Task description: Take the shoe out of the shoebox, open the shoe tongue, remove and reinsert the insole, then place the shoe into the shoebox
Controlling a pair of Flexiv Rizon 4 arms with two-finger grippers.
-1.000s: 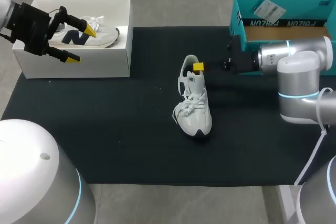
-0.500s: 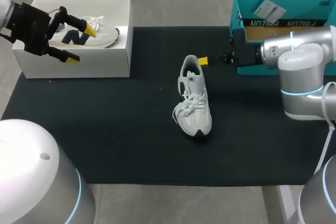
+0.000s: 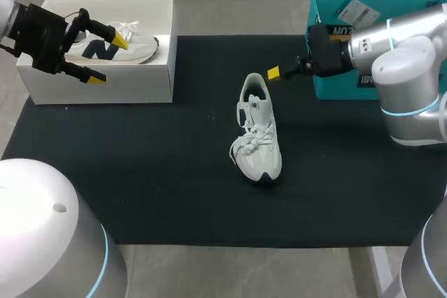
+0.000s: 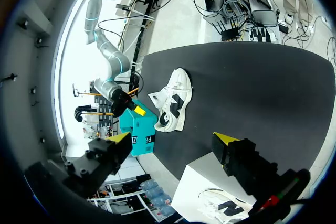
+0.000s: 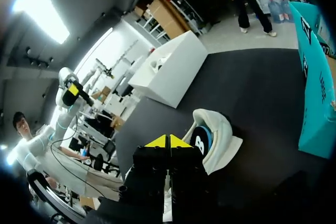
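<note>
From above, the white shoebox [image 3: 105, 78], a second shoe [image 3: 112, 48] inside, sits under your spread left jaws. The white shoe [image 3: 257, 134] stands upright mid-tabletop [image 3: 174, 193], its heel near the right jaws and the teal shoebox [image 3: 328, 8] beyond. The left wrist shows the shoe [image 4: 170, 100] well ahead. On the right wrist, the jaws are pressed together, with the dark insole [image 5: 201, 139] just ahead.

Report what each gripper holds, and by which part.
Nothing is held. The left gripper hangs open over the white shoebox. The right gripper is shut on nothing, tips together, near the heel of the shoe.
</note>
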